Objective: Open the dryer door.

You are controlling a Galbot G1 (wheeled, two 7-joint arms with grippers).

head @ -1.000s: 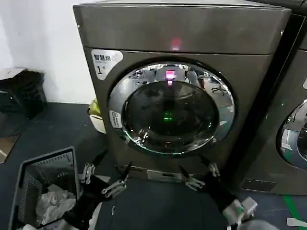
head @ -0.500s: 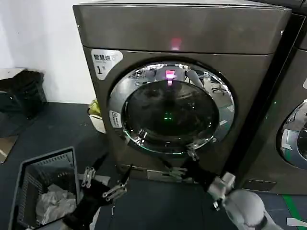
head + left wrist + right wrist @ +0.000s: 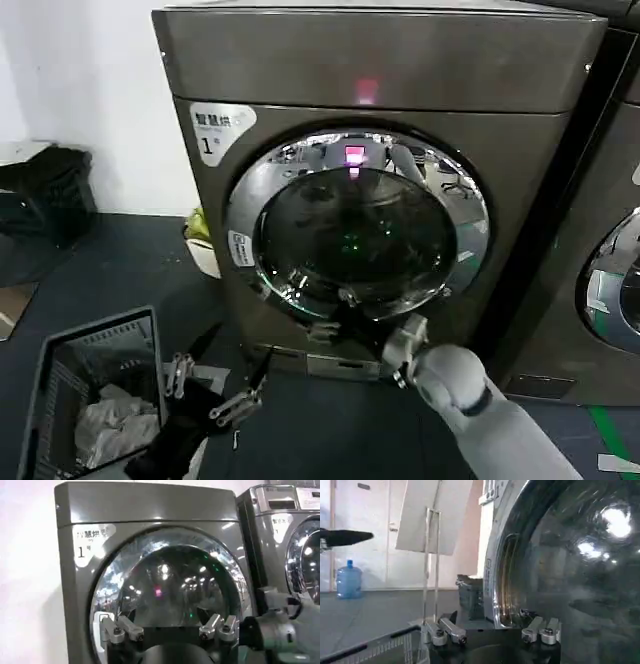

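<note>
The dryer (image 3: 380, 190), marked with a white "1" sticker (image 3: 213, 135) and a small red light (image 3: 366, 93), is seen standing on the dark floor (image 3: 110, 270) exactly where it stood a second ago, with a neighbouring machine (image 3: 610, 250) at its right. The dryer door (image 3: 357, 225) is found shut against the front as before, its chrome rim flush and its dark glass facing out.

The main change is noted in the right arm (image 3: 480, 410): a second ago it was held low and to the right of the machine's base, half a second ago it was raised toward the door's lower edge, and now it is stretched forward and to the left so that the right gripper (image 3: 335, 315) is brought up against the lower part of the chrome rim. In the right wrist view the right gripper's fingers (image 3: 442, 632) are shown spread apart, with the rim's edge lying close between and beyond them; no contact can be confirmed.

The left gripper (image 3: 215, 385) is kept low beside the laundry basket (image 3: 90, 400), scarcely shifted, its fingers held apart with nothing between them.
</note>
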